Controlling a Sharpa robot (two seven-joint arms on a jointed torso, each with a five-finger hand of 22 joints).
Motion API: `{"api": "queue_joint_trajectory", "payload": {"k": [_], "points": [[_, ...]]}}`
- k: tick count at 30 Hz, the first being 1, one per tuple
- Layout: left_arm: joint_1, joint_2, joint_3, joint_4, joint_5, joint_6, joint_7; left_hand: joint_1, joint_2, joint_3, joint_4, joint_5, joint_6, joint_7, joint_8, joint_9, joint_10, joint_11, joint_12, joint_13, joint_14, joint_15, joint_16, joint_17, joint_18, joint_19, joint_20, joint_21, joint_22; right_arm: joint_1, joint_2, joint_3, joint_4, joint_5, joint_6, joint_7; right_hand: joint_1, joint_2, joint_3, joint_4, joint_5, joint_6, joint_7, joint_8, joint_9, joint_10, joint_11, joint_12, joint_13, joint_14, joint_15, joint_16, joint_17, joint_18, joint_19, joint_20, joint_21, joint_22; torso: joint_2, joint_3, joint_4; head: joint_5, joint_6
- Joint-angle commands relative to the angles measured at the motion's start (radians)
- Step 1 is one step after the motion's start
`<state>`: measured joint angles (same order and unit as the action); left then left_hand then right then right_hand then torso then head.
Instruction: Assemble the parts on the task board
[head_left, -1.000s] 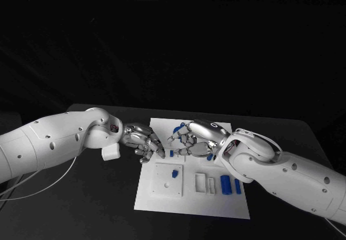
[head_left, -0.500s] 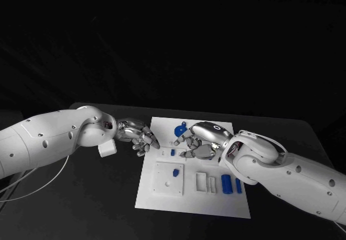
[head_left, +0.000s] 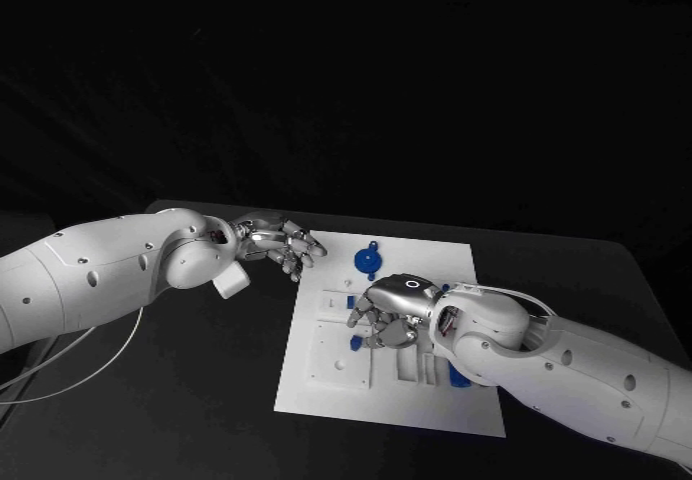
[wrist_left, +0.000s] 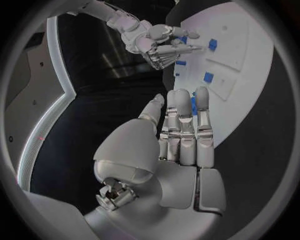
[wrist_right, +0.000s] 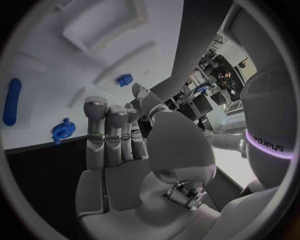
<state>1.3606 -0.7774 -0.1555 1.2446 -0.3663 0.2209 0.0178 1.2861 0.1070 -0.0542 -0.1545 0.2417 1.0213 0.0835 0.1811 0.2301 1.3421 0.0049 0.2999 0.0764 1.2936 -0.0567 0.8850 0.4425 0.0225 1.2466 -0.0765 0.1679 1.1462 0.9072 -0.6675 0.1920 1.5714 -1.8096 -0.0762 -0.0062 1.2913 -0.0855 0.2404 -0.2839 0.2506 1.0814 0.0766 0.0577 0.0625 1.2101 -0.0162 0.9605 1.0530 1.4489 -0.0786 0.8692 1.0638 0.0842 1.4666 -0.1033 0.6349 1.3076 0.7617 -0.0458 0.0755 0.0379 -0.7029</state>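
White rectangular task board (head_left: 325, 385) lies flat on the black tabletop (head_left: 173, 400). Its recesses: a square one beside the right hand (head_left: 387, 318) carries a small blue peg (head_left: 355, 342) standing just off the fingertips; slim slots run partly under that hand's wrist, contents mostly hidden; a blue cylinder (head_left: 456, 378) peeks out under the right forearm. A round blue gear-like part (head_left: 368, 261) sits on the board beyond the right hand, between the two hands. In the right wrist view the blue gear (wrist_right: 63, 129), an elongated blue piece (wrist_right: 11, 101) and a small blue block (wrist_right: 124, 79) lie on the board past the fingers.

Right hand hovers palm-down over the board middle, fingers loosely curled, nothing visibly in them. Left hand (head_left: 277, 244) is off the board's far-left corner edge, fingers straight and together, nothing held; left wrist view shows the same.

Versus a second ago: left hand has pulled away from the board centre toward its own side and down. Right hand has come down and nearer the robot, now covering the slots. Gear is now uncovered.
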Motion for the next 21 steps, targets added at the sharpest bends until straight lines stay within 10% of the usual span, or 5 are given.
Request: {"api": "queue_joint_trajectory", "payload": {"k": [1, 21], "points": [[0.001, 0.0, 0.0, 0.01, 0.067, -0.12, 0.097, 0.016, -0.001, -0.011, 0.004, -0.003, 0.007, 0.006, 0.004, -0.036, -0.002, -0.001, -0.008, -0.006, 0.007, 0.0, -0.015, -0.002, 0.007, 0.014, -0.001, -0.016, -0.017, 0.002, 0.02, -0.008, -0.02, -0.082, 0.033, -0.04, 0.011, -0.005, 0.02, 0.002, -0.018, -0.005, 0.0, 0.005, 0.0, 0.002, -0.01, 0.006, 0.002, 0.003, -0.006, 0.005, 0.003, -0.008, 0.051, -0.002, 0.006, 0.024, 0.001, 0.0003, -0.001, 0.004, -0.003], [0.001, 0.0, 0.0, 0.033, 0.079, -0.145, 0.122, 0.029, 0.007, -0.03, 0.018, 0.001, 0.005, 0.006, 0.034, -0.118, -0.002, 0.001, -0.022, -0.007, 0.013, 0.001, -0.038, 0.014, 0.006, 0.03, 0.0, -0.045, -0.027, 0.004, 0.062, -0.039, -0.071, -0.122, 0.042, -0.053, 0.012, -0.022, 0.092, 0.001, -0.037, -0.006, -0.006, 0.004, 0.0, 0.004, -0.017, 0.006, 0.007, 0.005, -0.007, 0.009, 0.008, -0.012, 0.051, -0.003, 0.01, 0.032, 0.0, 0.0018, -0.0035, 0.012, -0.016]]}}
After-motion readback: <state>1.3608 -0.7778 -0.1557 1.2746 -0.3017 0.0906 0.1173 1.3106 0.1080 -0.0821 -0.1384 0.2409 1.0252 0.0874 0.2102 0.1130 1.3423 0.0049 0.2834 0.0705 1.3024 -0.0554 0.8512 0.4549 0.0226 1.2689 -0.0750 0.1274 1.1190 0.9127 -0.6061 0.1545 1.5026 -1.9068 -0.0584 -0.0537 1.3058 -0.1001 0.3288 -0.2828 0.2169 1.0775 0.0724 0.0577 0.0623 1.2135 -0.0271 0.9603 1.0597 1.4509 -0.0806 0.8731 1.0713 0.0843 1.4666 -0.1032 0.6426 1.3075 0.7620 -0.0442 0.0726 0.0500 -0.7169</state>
